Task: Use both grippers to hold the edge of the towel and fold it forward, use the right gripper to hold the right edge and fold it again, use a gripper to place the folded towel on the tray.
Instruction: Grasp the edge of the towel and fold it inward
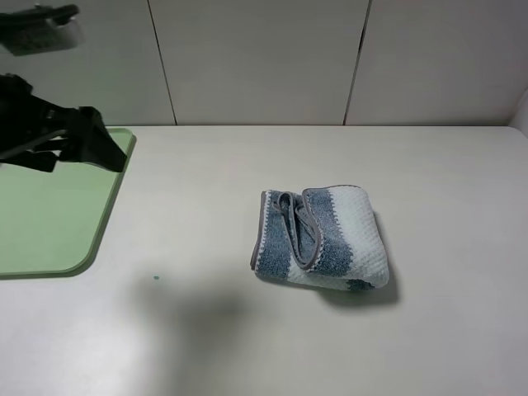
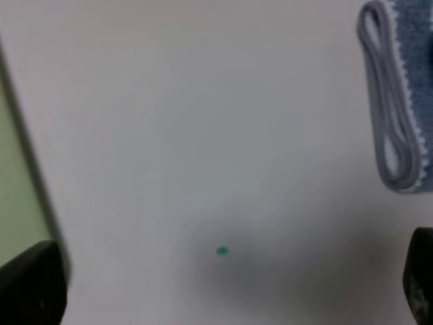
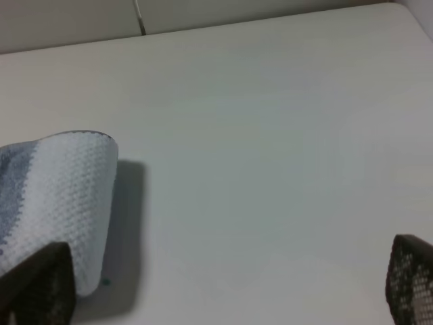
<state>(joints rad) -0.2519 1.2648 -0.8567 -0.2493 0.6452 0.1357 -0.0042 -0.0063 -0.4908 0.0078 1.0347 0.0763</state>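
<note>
From the high camera, the towel [image 1: 322,239] lies folded on the table [image 1: 247,338], well apart from the tray [image 1: 49,214] at the left. A black arm [image 1: 49,132] hangs over the tray. The left wrist view adds the grey hem [image 2: 389,115] and a small green dot [image 2: 222,251]; the left gripper [image 2: 233,284] is wide open and empty. In the right wrist view, the right gripper [image 3: 230,288] is also spread and empty, high above the table and well away from the towel.
</note>
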